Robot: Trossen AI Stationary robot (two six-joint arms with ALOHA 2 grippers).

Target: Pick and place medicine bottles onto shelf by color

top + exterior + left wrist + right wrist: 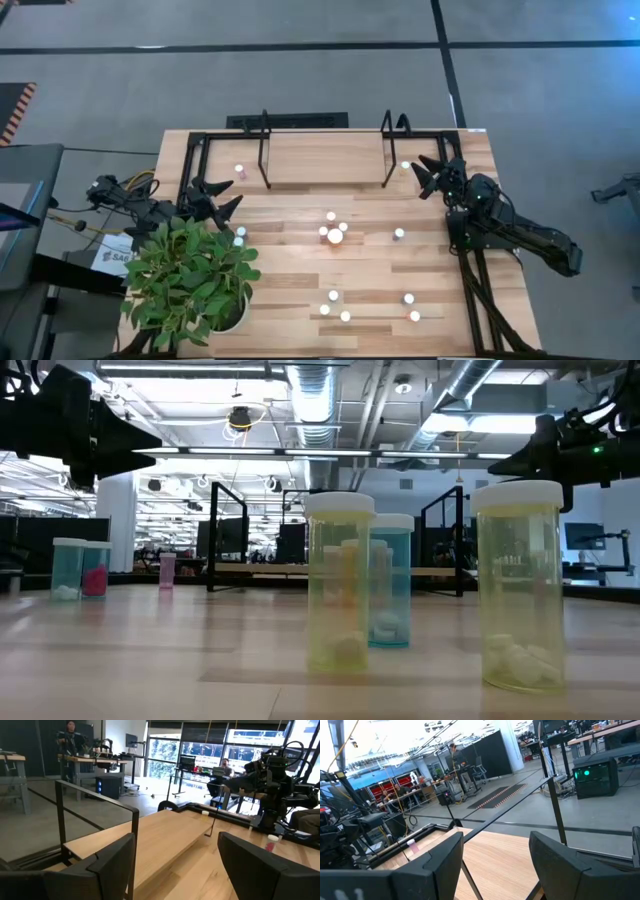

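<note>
The shelf (325, 158), a wood board in black bars, stands at the table's far edge. A pink bottle (239, 170) stands by its left end, and a pale-capped bottle (405, 165) by its right end. More medicine bottles stand upright on the tabletop: a cluster (333, 228) at the middle, and several near the front (334, 305). In the low view yellow (340, 585) and teal (390, 585) ones are closest. My left gripper (215, 205) (176, 840) hovers open at the shelf's left end. My right gripper (432, 175) (496, 837) hovers open at its right end.
A potted plant (190, 280) fills the table's near left corner, just in front of my left arm. Two bottles (239, 237) stand between the plant and the middle cluster. Further bottles (411, 307) stand at the near right, and one (399, 234) stands right of the cluster.
</note>
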